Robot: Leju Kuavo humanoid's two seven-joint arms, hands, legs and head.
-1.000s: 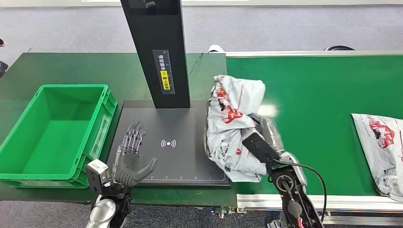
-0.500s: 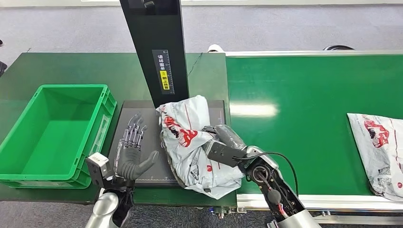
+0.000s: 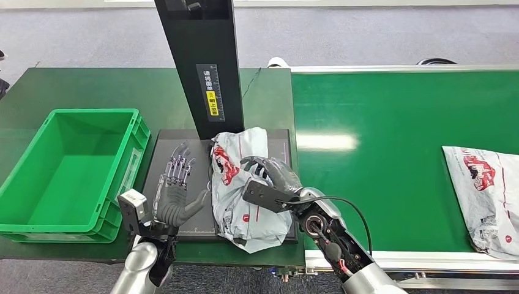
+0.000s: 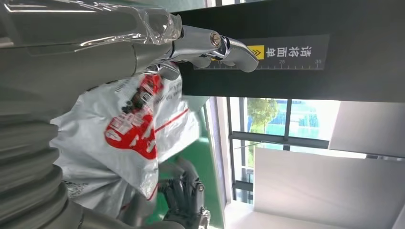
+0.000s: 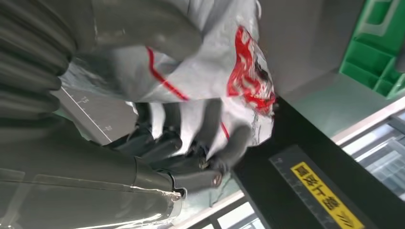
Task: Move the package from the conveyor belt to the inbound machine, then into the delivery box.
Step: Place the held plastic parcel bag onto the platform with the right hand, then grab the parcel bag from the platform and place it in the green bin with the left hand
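The package (image 3: 245,184), a crumpled grey mailer bag with red print, is seen lying on the black plate of the inbound machine (image 3: 183,147), at the foot of the machine's upright black column (image 3: 205,61) and off the conveyor belt (image 3: 398,122) that runs to the column's right. It is being let go by the right hand (image 3: 269,174), whose fingers are opening over the bag; in the right wrist view the thumb and the darker fingers (image 5: 210,124) are opening around the bag. The left hand (image 3: 176,193) is held over the plate on the column's left side, just beside the bag, with its fingers spread and nothing in it; whether the bag is touched by it cannot be told. The first leg of the task, belt to machine, is judged to be nearly or wholly complete, as the bag is just being let go. The second leg is judged to remain undone: the green delivery box (image 3: 37,190), well to the left of the column, is seen without any parcel in it. A second bag (image 3: 486,190) lies on the belt far to the column's right, untouched.
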